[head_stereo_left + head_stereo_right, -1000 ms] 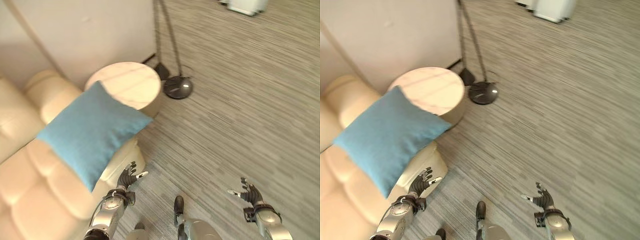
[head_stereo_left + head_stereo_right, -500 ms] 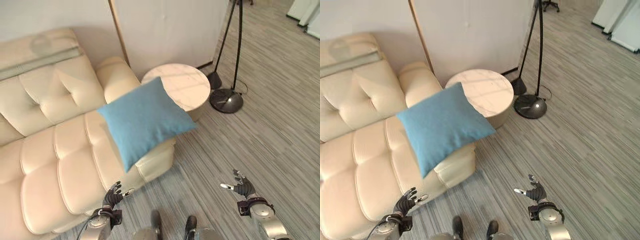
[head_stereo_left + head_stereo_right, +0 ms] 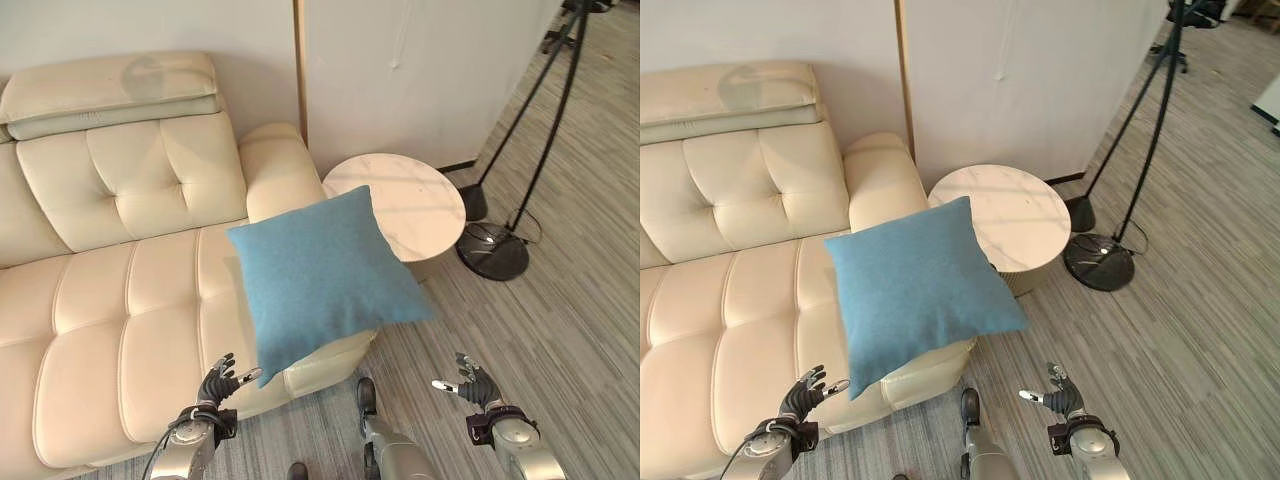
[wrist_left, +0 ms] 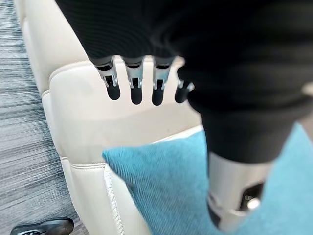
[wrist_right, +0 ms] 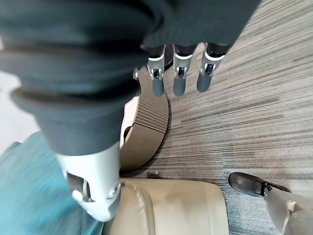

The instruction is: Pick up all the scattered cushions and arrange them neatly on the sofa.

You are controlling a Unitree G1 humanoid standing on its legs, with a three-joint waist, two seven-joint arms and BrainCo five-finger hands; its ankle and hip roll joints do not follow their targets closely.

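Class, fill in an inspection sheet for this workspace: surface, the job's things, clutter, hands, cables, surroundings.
Surface: cream tufted sofa, seat bare but for the cushion.
Job's things: blue cushion at the sofa's armrest end, overhanging the front edge.
Clutter: nothing seen.
Hands: left hand open, low before the sofa front; right hand open, over the floor; both hold nothing.
Cables: black cord on the floor by the lamp's base.
Surroundings: round marble side table beside the armrest; black floor lamp stand; striped grey floor; pale wall.
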